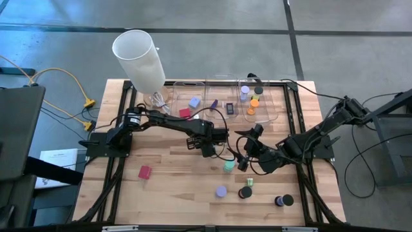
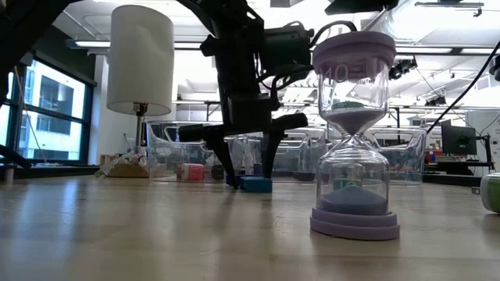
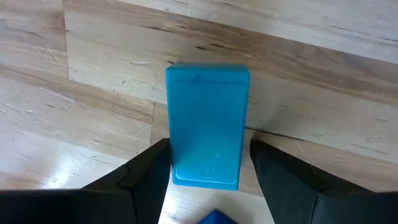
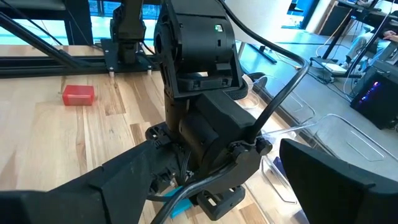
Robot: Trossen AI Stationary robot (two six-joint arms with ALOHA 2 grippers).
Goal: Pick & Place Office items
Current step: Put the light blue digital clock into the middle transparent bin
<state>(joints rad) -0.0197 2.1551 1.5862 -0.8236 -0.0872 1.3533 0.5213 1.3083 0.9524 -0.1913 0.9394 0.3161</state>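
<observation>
Pale wooden planks form the table (image 1: 174, 187), with three clear plastic bins (image 1: 222, 103) lined along its far edge and a tall white cylinder (image 1: 140, 58) standing at the far left corner. Near the middle, the left gripper (image 3: 208, 177) points down at the tabletop, its two dark fingers (image 3: 146, 177) standing on either side of a blue flat rectangle (image 3: 208, 124) that lies flat on the wood; narrow gaps show between each finger and the piece, so the jaws are partly open and not clamped on it. The right gripper (image 1: 243, 160) sits just to the right of it, high over the table, with its fingers spread wide and nothing between them. A red block (image 1: 145, 172) lies alone toward the left front. A teal piece (image 1: 228, 166) rests near the right gripper, and a lavender disc (image 1: 221, 191), a black disc (image 1: 245, 193) and a dark round piece (image 1: 284, 201) are scattered toward the front. Other small items sit inside the bins. In the low view a lavender sand timer (image 2: 355, 133) stands close to the camera.
</observation>
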